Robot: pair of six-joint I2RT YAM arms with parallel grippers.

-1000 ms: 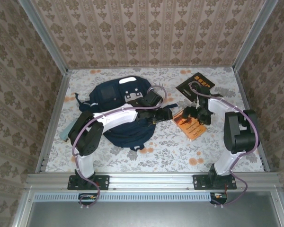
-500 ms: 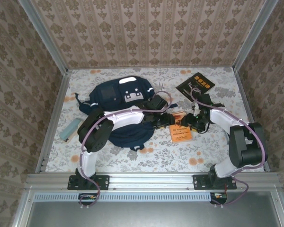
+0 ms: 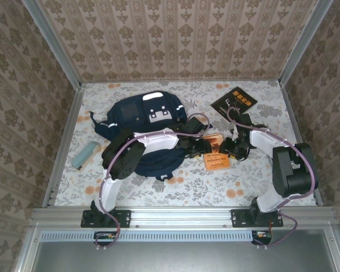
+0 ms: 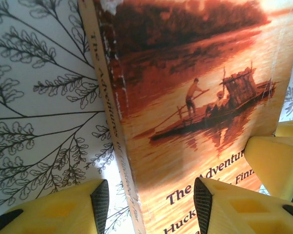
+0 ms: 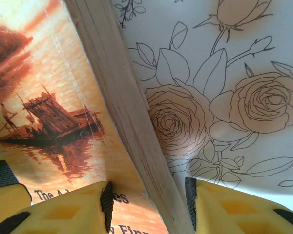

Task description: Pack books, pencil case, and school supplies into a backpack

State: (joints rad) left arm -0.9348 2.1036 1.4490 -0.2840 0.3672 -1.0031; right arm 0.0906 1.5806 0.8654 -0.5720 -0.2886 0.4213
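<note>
Straddling the orange book from both sides: the left gripper has its jaws wide, one finger on the table side of the spine and the other over the cover, closed on nothing. The right gripper is at the opposite page edge with narrower jaws, one pad over the cover and one past the pages; can't tell if the pads bite. The book lies cover up on the table, just right of the backpack, between the two grippers. Judgement: it's a fairly thick, light, bendy paperback, and the cover looks glossy, so pads may slide. Lying flat leaves little to get under, so the best hold is across the thickness at the spine or page edge once one edge tips up. The spine is the stiffer side; pages may fan or crease if pinched at a corner. The pencil case is at the left table edge, right beside the backpack. It's a soft pouch that should squash, so grab it mid-length. The backpack is floppy fabric; can't tell from above how open its mouth is. The black book is farthest, near the back right corner, apart from the orange one. None of these three looks packed yet.
</note>
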